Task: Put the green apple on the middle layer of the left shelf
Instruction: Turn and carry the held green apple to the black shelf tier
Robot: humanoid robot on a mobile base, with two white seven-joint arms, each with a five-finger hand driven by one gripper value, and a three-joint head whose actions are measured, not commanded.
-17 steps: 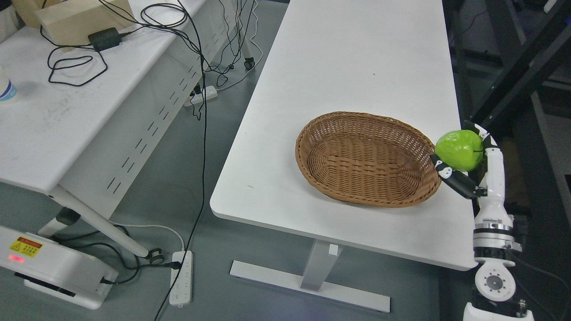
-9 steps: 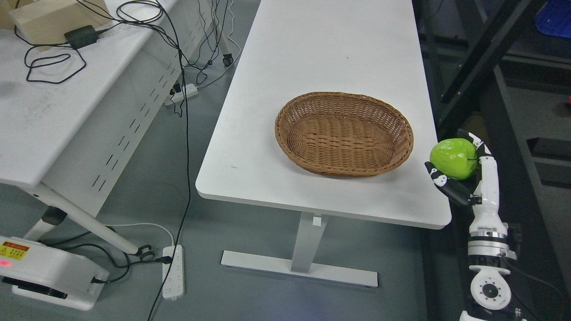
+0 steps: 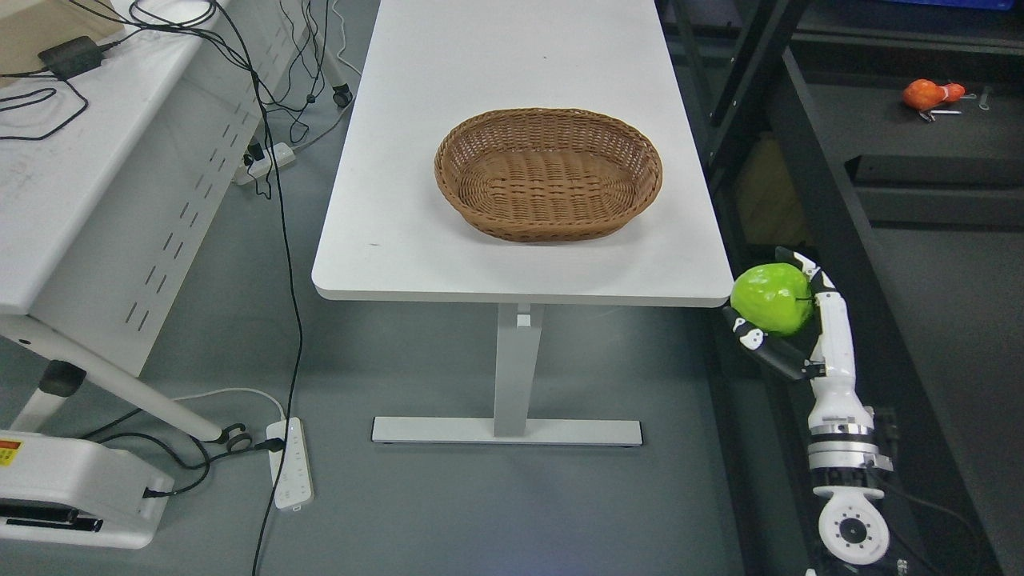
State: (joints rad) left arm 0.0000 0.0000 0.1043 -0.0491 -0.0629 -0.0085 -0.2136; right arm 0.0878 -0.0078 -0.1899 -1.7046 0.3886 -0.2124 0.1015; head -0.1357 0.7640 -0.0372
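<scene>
One green apple (image 3: 773,298) is held in the right hand (image 3: 788,320), whose fingers (image 3: 760,346) are curled around it from below and behind. The hand is raised just off the near right corner of the white table (image 3: 520,232), past the table's edge and above the grey floor (image 3: 448,496). One wicker basket (image 3: 549,173) is seen on this table, with nothing inside it. A second white table (image 3: 96,184) is seen at the left, draped with black cables (image 3: 264,120), and two power strips (image 3: 290,462) are counted on the floor. At the right, dark shelving (image 3: 816,200) is seen, and one orange object (image 3: 924,93) is laid on it, far from the apple. The left arm is not seen.
</scene>
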